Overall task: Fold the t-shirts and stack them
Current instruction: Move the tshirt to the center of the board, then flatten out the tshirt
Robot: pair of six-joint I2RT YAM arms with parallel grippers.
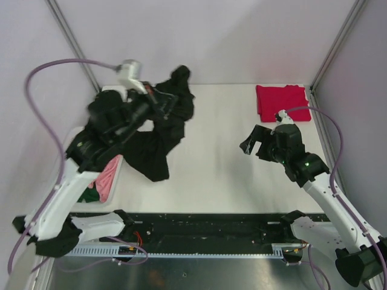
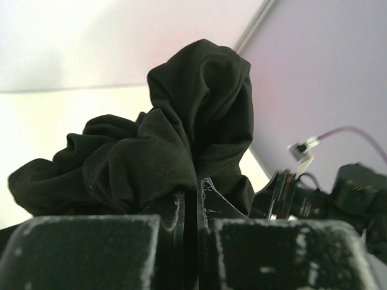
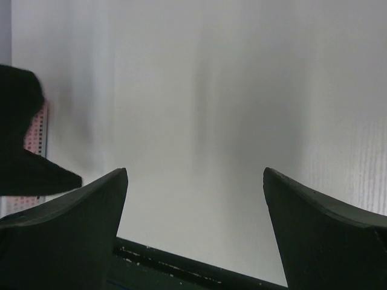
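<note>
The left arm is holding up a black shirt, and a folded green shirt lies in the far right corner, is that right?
Nearly. The folded shirt in the far right corner is red, not green; the top view shows it. The left gripper does hold up the black shirt.

I am looking down on a flat white desk (image 1: 224, 151) boxed in on three sides by plain panels. A pale lilac back wall panel (image 1: 211, 36) stands behind the far edge. A matching left wall panel (image 1: 18, 30) and right wall panel (image 1: 369, 78) close the two sides. A slim silver metal post on the left (image 1: 72, 41) rises from the far left corner, and a slim silver metal post on the right (image 1: 338, 41) rises from the far right corner; both lean outward in my view. Along the near edge runs a black rail (image 1: 205, 225). Just below it lies a white slotted cable duct (image 1: 211, 254), then a brushed grey metal plate (image 1: 211, 275). The light is soft and even, with only faint shadows on the desk.
</note>
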